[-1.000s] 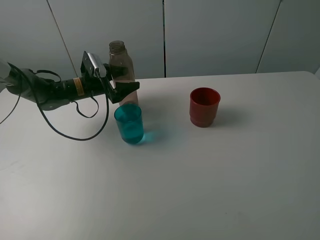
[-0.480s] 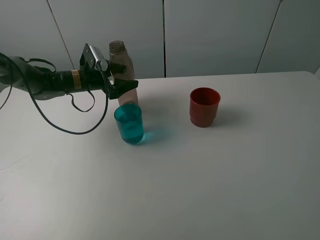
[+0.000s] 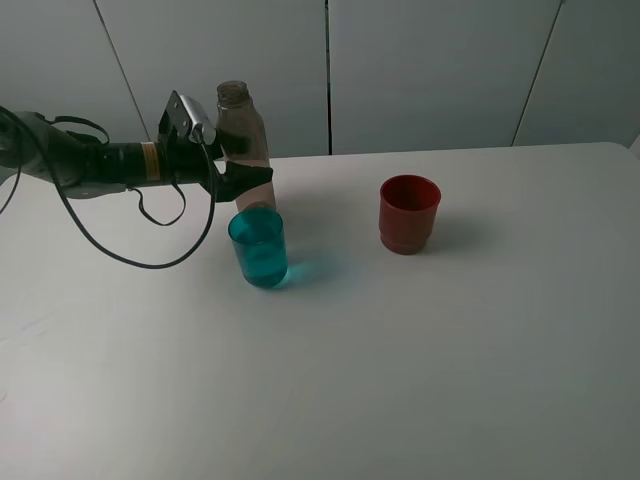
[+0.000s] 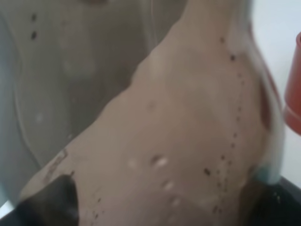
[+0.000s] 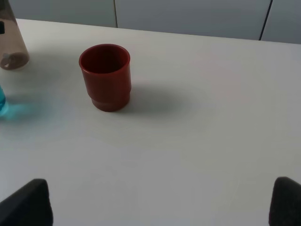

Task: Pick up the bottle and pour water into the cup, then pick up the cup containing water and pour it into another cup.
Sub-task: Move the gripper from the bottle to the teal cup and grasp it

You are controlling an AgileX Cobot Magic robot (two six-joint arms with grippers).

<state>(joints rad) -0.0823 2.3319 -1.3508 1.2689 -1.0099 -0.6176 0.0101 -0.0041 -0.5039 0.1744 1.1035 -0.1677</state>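
With my right fingers (image 5: pixel 23 205) spread wide nearest, the teal cup (image 3: pixel 258 248) stands left of centre on the surface (image 3: pixel 400 380), the red cup (image 3: pixel 408 214) farther right, and behind, upper left, my left fingers (image 3: pixel 250 174) stand spread either side of the upright bottle (image 3: pixel 243 125).

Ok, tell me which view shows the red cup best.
The right wrist view: the red cup is large, whole and unobstructed. Exterior high shows it whole but smaller; left wrist catches only an edge sliver.
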